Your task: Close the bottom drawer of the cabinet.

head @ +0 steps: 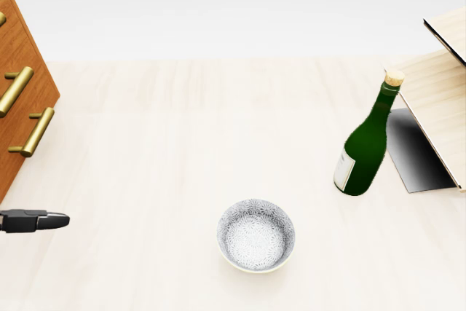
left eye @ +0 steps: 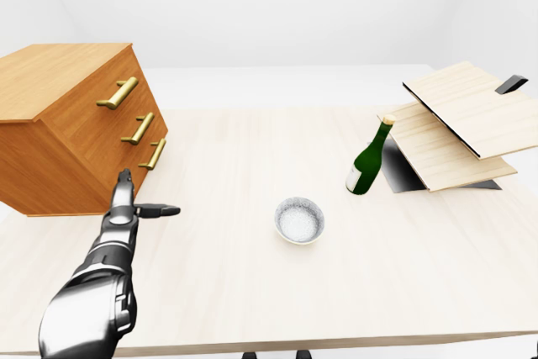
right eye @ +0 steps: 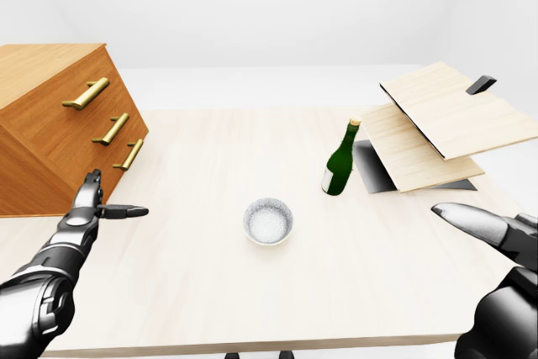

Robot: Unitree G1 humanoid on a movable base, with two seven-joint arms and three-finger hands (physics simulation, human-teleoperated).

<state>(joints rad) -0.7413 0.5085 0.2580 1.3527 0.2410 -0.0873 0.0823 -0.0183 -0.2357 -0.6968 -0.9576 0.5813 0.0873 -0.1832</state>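
While my right hand waits low at the near right edge of the right-eye view, fingers extended and holding nothing, my left hand does the work on the near left. Its fingers are released too: one points up toward the cabinet, another juts out to the right, and nothing is gripped between them. The hand sits just beside the lower corner of the cabinet, though I cannot tell whether a fingertip touches the wood.

A little farther in, near the middle of the table, stands a patterned bowl, well apart from my hands. Beyond it to the right is a green bottle with a cork, upright, just beside a stack of pale wooden boards that lean at the far right.

On the far left the cabinet is tilted, its face angled toward the table. All three brass handles line up along that face, and the bottom drawer, marked by the lowest handle, looks flush with the two above it. I see no gap or open box.

So I judge the closing push essentially done. What comes next, I think, is only to check the drawer is fully seated, give a light nudge at the handle if not, and draw my left hand clear.
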